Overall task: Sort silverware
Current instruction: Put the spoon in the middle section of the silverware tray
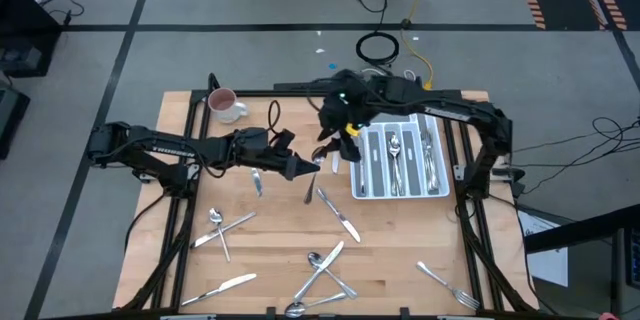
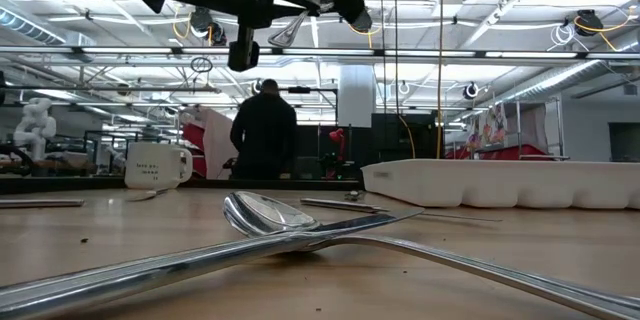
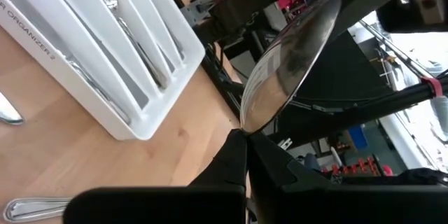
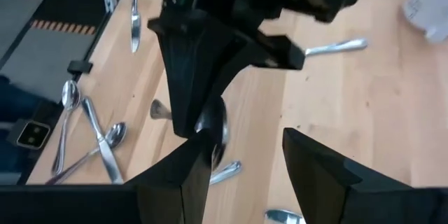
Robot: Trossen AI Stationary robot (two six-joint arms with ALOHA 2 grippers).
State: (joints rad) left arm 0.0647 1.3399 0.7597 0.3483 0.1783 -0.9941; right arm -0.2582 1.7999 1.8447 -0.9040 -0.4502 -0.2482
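My left gripper (image 1: 303, 167) is shut on a silver spoon (image 3: 287, 70), held high above the table's middle, just left of the white cutlery tray (image 1: 400, 160). The spoon's bowl sticks out past the fingertips; its handle hangs down toward the near side. My right gripper (image 1: 335, 150) is open and faces the left one. In the right wrist view its two fingers stand on either side of the spoon's bowl (image 4: 213, 122), which is close to one finger (image 4: 192, 168). The low view shows both grippers at the top with the spoon (image 2: 292, 28) between them. My left gripper pinches the spoon's neck (image 3: 243, 127), right below the bowl, between its two shut fingers. The bowl stands out beyond the fingertips toward the right gripper. The spoon is lifted clear of the table. My right gripper: I cannot tell whether its finger touches the bowl.
The tray holds several pieces in its slots. A white-and-pink mug (image 1: 225, 105) stands at the far left. Loose silverware lies on the near half: a spoon (image 1: 217, 220), knives (image 1: 230, 285) (image 1: 340, 215), a crossed heap (image 1: 320, 270) and a fork (image 1: 445, 285).
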